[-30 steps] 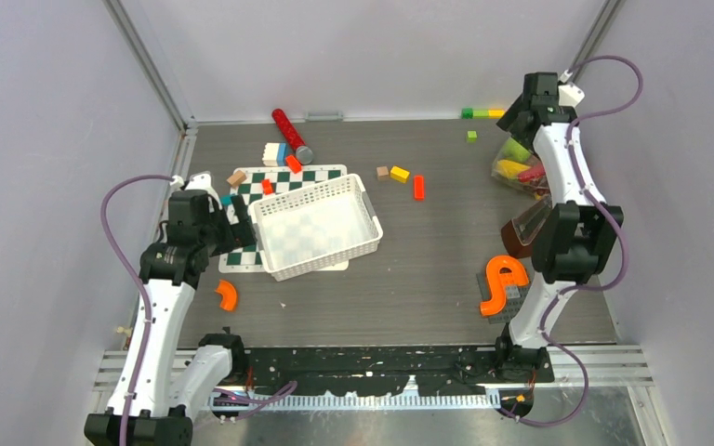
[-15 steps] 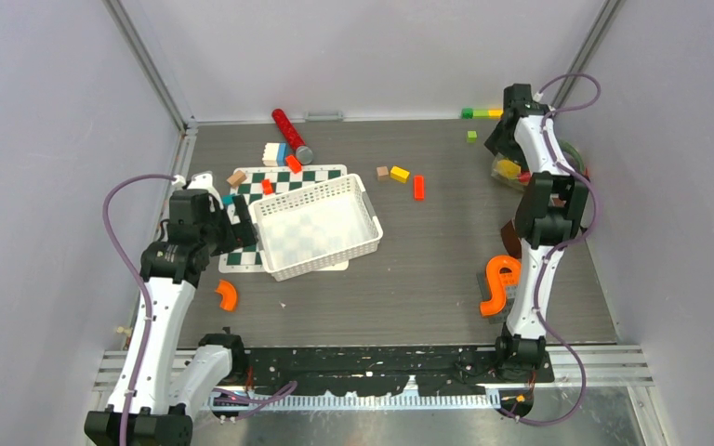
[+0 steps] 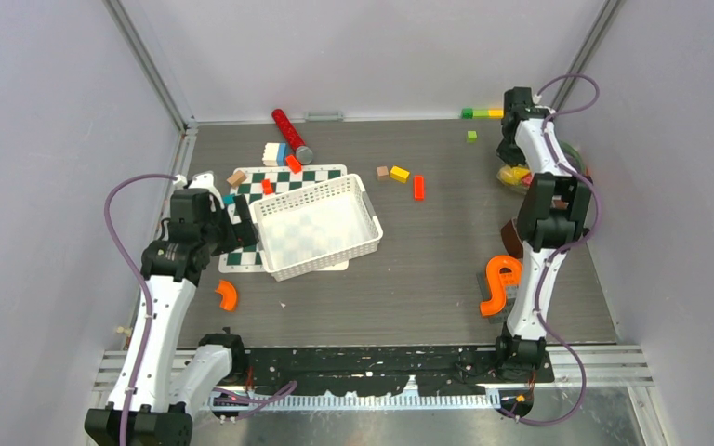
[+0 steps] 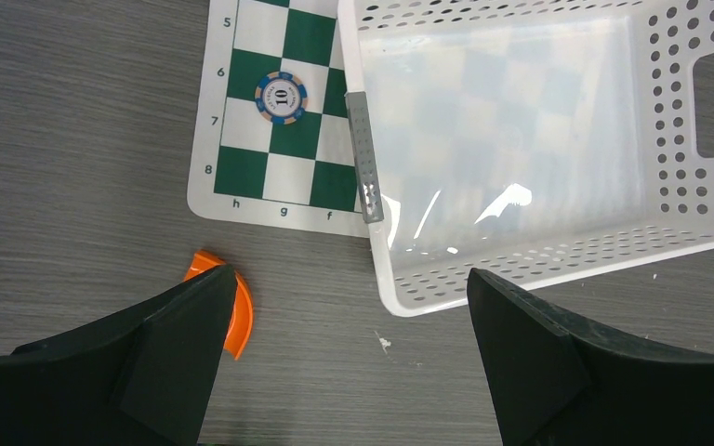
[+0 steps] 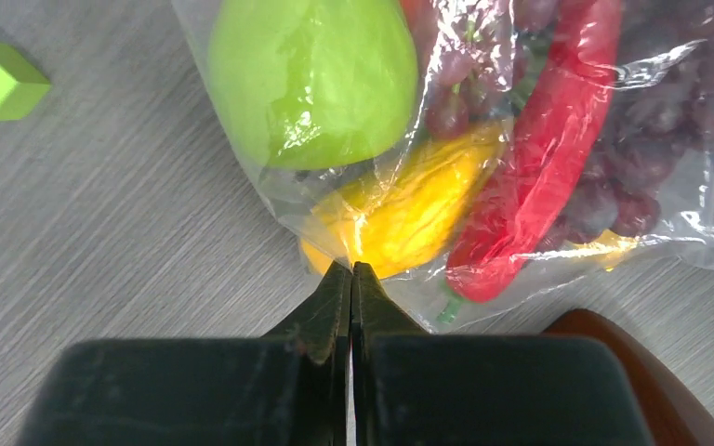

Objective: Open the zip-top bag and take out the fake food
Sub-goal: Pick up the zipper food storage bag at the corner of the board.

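Observation:
The zip-top bag (image 5: 279,209) lies at the far right of the table (image 3: 446,269), a clear crinkly pouch. Through the plastic the fake food shows: a green apple (image 5: 311,74), a yellow oblong piece (image 5: 409,214), a red chili (image 5: 539,158) and dark purple grapes (image 5: 614,186). My right gripper (image 5: 351,267) is shut, its tips pinching the bag's near edge by the yellow piece. From above, the bag (image 3: 519,175) sits mostly hidden under the right arm. My left gripper (image 4: 349,316) hangs open over bare table beside the white basket (image 4: 539,265), holding nothing.
The white basket (image 3: 309,192) rests partly on a chessboard mat (image 4: 279,139) bearing a poker chip (image 4: 281,98). An orange curved piece (image 4: 242,311) lies by my left finger. An orange S-piece (image 3: 502,279), a brown object (image 5: 614,334), a green cube (image 5: 0,79), a red cylinder (image 3: 290,135) and several blocks lie about.
The right arm swung back and down onto the bag, and its gripper went from open to shut on the bag's edge. The left arm stayed still.

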Controlling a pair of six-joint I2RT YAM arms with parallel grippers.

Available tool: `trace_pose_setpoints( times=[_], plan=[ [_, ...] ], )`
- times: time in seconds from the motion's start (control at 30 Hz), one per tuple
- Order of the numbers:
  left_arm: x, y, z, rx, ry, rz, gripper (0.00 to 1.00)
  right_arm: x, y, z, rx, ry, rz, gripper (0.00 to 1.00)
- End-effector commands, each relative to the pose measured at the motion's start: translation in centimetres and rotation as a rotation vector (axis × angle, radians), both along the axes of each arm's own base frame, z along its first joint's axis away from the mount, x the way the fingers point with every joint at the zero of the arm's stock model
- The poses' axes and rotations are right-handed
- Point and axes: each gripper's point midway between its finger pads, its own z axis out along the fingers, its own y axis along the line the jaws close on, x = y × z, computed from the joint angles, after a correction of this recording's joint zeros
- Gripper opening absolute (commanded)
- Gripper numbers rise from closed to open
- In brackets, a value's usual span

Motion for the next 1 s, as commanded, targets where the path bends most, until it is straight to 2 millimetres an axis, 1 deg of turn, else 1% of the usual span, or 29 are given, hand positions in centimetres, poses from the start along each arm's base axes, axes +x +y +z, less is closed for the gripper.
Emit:
trace_pose_setpoints(
  times=[0.0,0.07,0.1,0.13,0.17,0.2,0.23,0.27,0.3,0.33,0.37,0.4,0.43,0.47,0.5,0.53,0.57,0.6,0.63,0.67,0.7,0.73,0.77,0.8,0.83,0.87,0.9,0.93,0.97],
  plan=[
    [0.4,-0.1,0.4,-0.004,-0.015,-0.007,0.99,0.9,-0.2,10.1,-0.044,-0.233,0.020,0.00],
    [0.4,0.0,0.5,-0.004,-0.016,-0.006,0.99,0.9,0.4,12.9,-0.031,-0.293,0.047,0.00],
    [0.4,0.0,0.4,-0.003,-0.014,-0.006,0.99,0.8,0.7,14.8,-0.029,-0.329,0.067,0.00],
    [0.4,0.0,0.4,-0.002,-0.014,-0.006,0.99,0.9,1.5,15.7,-0.017,-0.347,0.095,0.00],
    [0.4,0.0,0.4,-0.001,-0.013,-0.003,0.99,0.7,2.0,17.8,-0.027,-0.377,0.125,0.00],
    [0.4,0.0,0.4,-0.001,-0.013,-0.004,0.99,0.7,3.1,18.7,-0.024,-0.390,0.159,0.00],
    [0.3,0.0,0.4,-0.001,-0.011,-0.004,0.99,0.4,3.7,20.5,-0.040,-0.408,0.192,0.00],
    [0.4,0.0,0.4,-0.001,-0.013,-0.003,0.99,0.3,5.4,21.2,-0.041,-0.413,0.237,0.00],
    [0.4,0.0,0.3,0.000,-0.011,-0.003,0.99,-0.1,6.3,22.7,-0.058,-0.421,0.273,0.00],
    [0.4,0.0,0.3,0.000,-0.009,-0.003,0.99,-0.3,8.2,23.3,-0.059,-0.426,0.316,0.00],
    [0.4,0.0,0.3,0.000,-0.008,-0.004,0.99,-1.0,9.0,24.2,-0.073,-0.428,0.345,0.00],
    [0.4,0.1,0.2,0.002,-0.006,-0.002,0.99,-1.4,11.0,24.5,-0.074,-0.428,0.391,0.00],
    [0.4,0.1,0.2,0.005,-0.005,0.001,0.99,-2.3,12.8,25.1,-0.081,-0.430,0.437,0.00],
    [0.4,0.2,0.3,0.007,-0.005,0.005,0.98,-3.2,13.7,26.2,-0.085,-0.449,0.463,0.00],
    [0.3,0.3,0.3,0.009,-0.006,0.007,0.98,-4.0,15.6,25.7,-0.082,-0.436,0.505,0.00],
    [0.3,0.3,0.3,0.011,-0.003,0.008,0.98,-5.0,16.3,26.7,-0.084,-0.457,0.525,0.00],
    [0.3,0.3,0.4,0.012,-0.008,0.010,0.98,-5.9,18.3,26.1,-0.078,-0.439,0.573,0.00],
    [0.3,0.4,0.4,0.012,-0.011,0.013,0.98,-7.1,18.9,26.1,-0.081,-0.431,0.600,0.00],
    [0.3,0.4,0.5,0.013,-0.015,0.016,0.98,-8.1,20.7,26.1,-0.080,-0.428,0.645,0.00],
    [0.2,0.6,0.5,0.016,-0.019,0.024,0.98,-9.5,21.3,25.9,-0.086,-0.413,0.677,0.00],
    [0.2,0.7,0.6,0.018,-0.022,0.031,0.98,-10.6,22.7,25.6,-0.093,-0.402,0.718,0.00],
    [0.1,0.8,0.7,0.021,-0.029,0.036,0.98,-11.9,22.8,25.3,-0.110,-0.383,0.729,0.00],
    [0.1,0.8,0.7,0.020,-0.031,0.037,0.98,-13.1,24.2,25.0,-0.109,-0.375,0.769,0.00],
    [0.1,0.8,0.8,0.019,-0.034,0.035,0.98,-14.3,24.1,24.6,-0.120,-0.358,0.777,0.00],
    [0.1,0.7,0.8,0.017,-0.037,0.033,0.98,-15.4,25.2,24.3,-0.115,-0.356,0.806,0.00],
    [0.1,0.7,0.8,0.015,-0.036,0.032,0.98,-16.5,24.9,23.8,-0.124,-0.344,0.808,0.00],
    [0.1,0.6,0.8,0.015,-0.037,0.031,0.98,-17.5,25.8,23.6,-0.114,-0.344,0.828,0.00],
    [0.1,0.6,0.8,0.015,-0.038,0.031,0.99,-18.9,25.9,23.1,-0.122,-0.332,0.846,0.00],
    [0.1,0.7,0.9,0.015,-0.038,0.032,0.99,-19.7,25.9,23.4,-0.114,-0.345,0.843,0.00]
  ],
)
